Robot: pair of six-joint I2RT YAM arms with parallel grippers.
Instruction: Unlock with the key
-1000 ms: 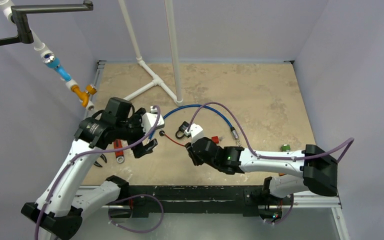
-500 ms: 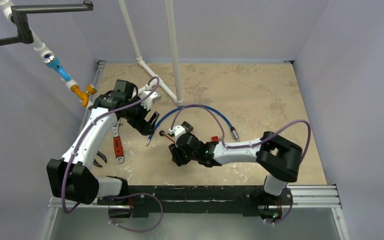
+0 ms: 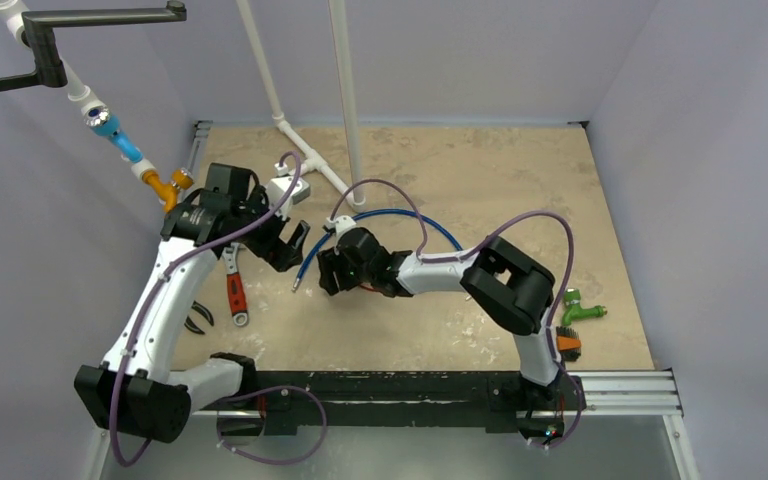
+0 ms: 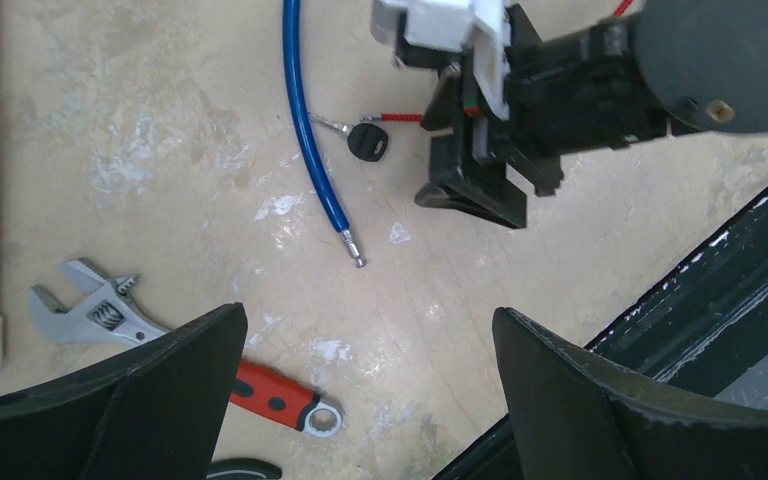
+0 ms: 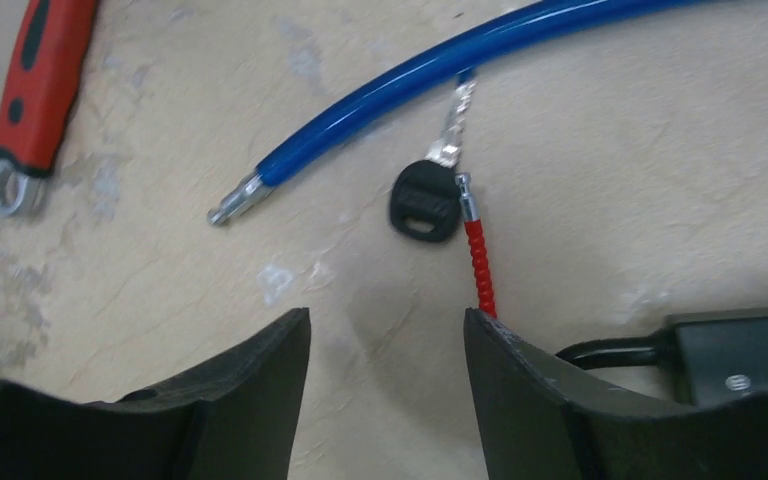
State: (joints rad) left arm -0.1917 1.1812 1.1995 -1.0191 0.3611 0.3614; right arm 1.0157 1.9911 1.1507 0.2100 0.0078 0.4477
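Black-headed metal key [image 5: 425, 205] is lying just beside the blue sheathed cable [image 5: 440, 70]. I'm hovering the right gripper [image 5: 385, 345] and left gripper [image 4: 368, 330], both spread and empty. Closing off-centre could be snagging the red coiled tether [image 5: 477, 265] instead.

Blue plastic-sheathed cable [image 4: 303, 130] with a metal tip, curved on the beige mottled tabletop [image 3: 520, 180]. Red-handled steel adjustable wrench [image 3: 233, 292], flat, left side. White plastic pipe frame [image 3: 312, 163], rear. Green plastic tap [image 3: 575, 305], right edge.

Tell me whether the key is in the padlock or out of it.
Out. The black-headed key lies flat on the table next to the blue cable, clear of the padlock at the right wrist view's lower right.
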